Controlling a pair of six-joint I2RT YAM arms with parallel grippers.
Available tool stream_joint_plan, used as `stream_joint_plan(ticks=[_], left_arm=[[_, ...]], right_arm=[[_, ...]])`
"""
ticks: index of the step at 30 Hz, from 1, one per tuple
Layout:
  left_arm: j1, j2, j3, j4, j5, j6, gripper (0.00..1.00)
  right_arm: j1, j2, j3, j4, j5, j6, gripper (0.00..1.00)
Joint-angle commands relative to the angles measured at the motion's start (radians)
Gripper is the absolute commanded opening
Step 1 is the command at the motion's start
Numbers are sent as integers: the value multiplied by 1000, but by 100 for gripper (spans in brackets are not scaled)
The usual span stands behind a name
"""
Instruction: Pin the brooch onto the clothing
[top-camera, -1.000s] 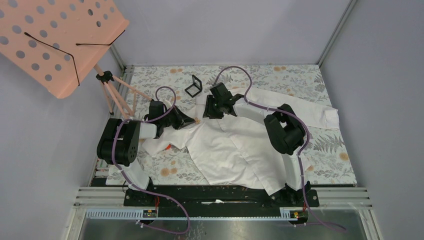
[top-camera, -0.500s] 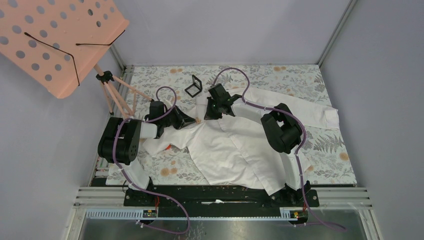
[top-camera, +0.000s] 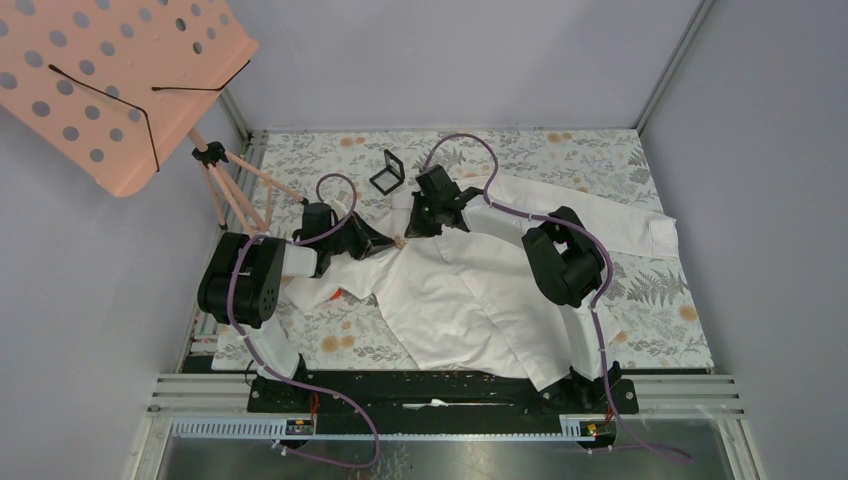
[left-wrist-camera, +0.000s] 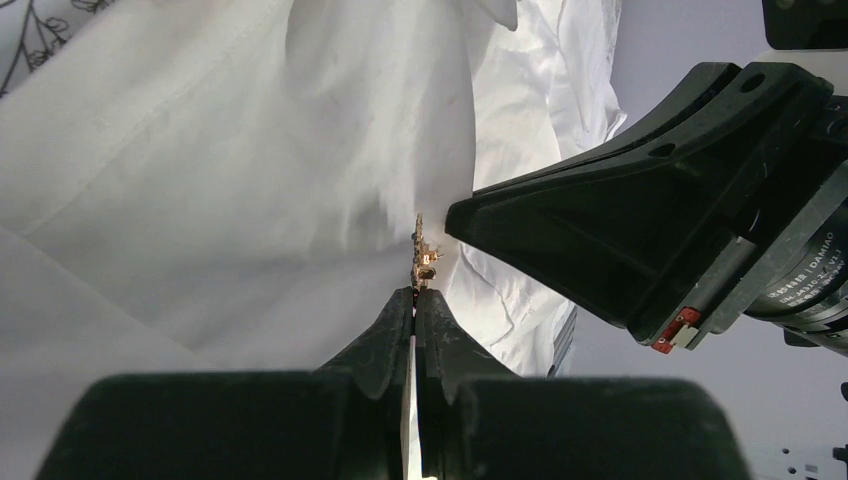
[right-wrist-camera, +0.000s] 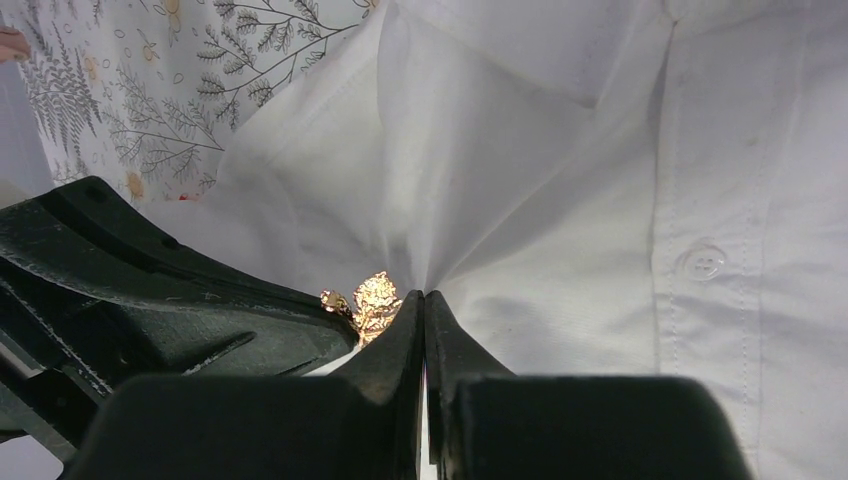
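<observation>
The white shirt (top-camera: 470, 290) lies spread on the floral cloth, collar toward the far side. My left gripper (top-camera: 390, 242) is shut on the brooch (top-camera: 398, 241), a tiny ornament that looks gold in the wrist views (left-wrist-camera: 424, 255) (right-wrist-camera: 376, 298). It sticks up from the left fingertips (left-wrist-camera: 414, 292) against the shirt fabric (left-wrist-camera: 250, 150). My right gripper (top-camera: 410, 232) is shut on a pinched fold of the shirt (right-wrist-camera: 600, 200) near the collar, its tips (right-wrist-camera: 424, 296) right beside the brooch. The right finger (left-wrist-camera: 620, 230) nearly touches the brooch.
A small black square case (top-camera: 387, 172) stands on the floral cloth (top-camera: 600, 150) behind the grippers. A pink perforated stand (top-camera: 110, 80) on tripod legs (top-camera: 235, 190) is at the far left. A small red block (top-camera: 338, 295) peeks out by the shirt's left sleeve.
Both grippers have edged slightly closer together at the collar. The left gripper still holds the brooch, the right now pinches the fabric.
</observation>
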Motion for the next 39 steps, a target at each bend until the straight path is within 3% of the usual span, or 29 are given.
stream_joint_plan(ticks=[1, 8, 16, 19, 26, 39], left_arm=[[-11, 10, 35, 86, 37, -14, 0], [-18, 14, 31, 89, 40, -15, 0], [-18, 4, 34, 78, 38, -10, 0], [-18, 4, 33, 77, 38, -9, 0], [-18, -2, 30, 76, 38, -6, 0], [-18, -9, 31, 73, 40, -4, 0]], right_arm=[[17, -5, 49, 11, -25, 5, 0], [19, -20, 54, -3, -20, -2, 0], [-16, -104, -8, -37, 43, -55, 40], [-29, -106, -40, -46, 59, -70, 48], [-40, -104, -105, -27, 78, -53, 54], [-42, -75, -107, -37, 103, -45, 55]])
